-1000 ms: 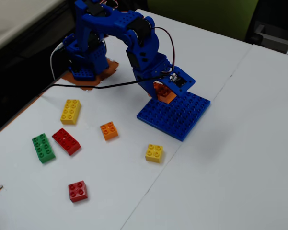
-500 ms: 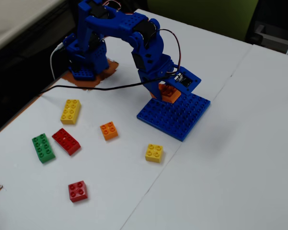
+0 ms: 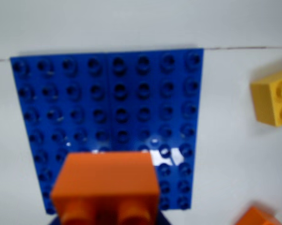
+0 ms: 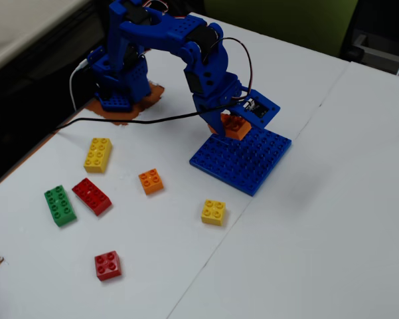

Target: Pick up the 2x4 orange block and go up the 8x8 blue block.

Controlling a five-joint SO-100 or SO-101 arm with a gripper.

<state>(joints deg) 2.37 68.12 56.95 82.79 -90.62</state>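
My gripper is shut on the 2x4 orange block, which fills the bottom of the wrist view end-on, showing two studs. The block hangs at the far-left corner of the 8x8 blue block, low over its studs; I cannot tell whether it touches. In the wrist view the blue baseplate spreads out ahead of the orange block, and its studs are bare.
A yellow 2x2 brick and an orange 2x2 brick lie near the plate. A yellow 2x4, a red 2x4, a green 2x4 and a red 2x2 lie to the left. The arm's base stands behind.
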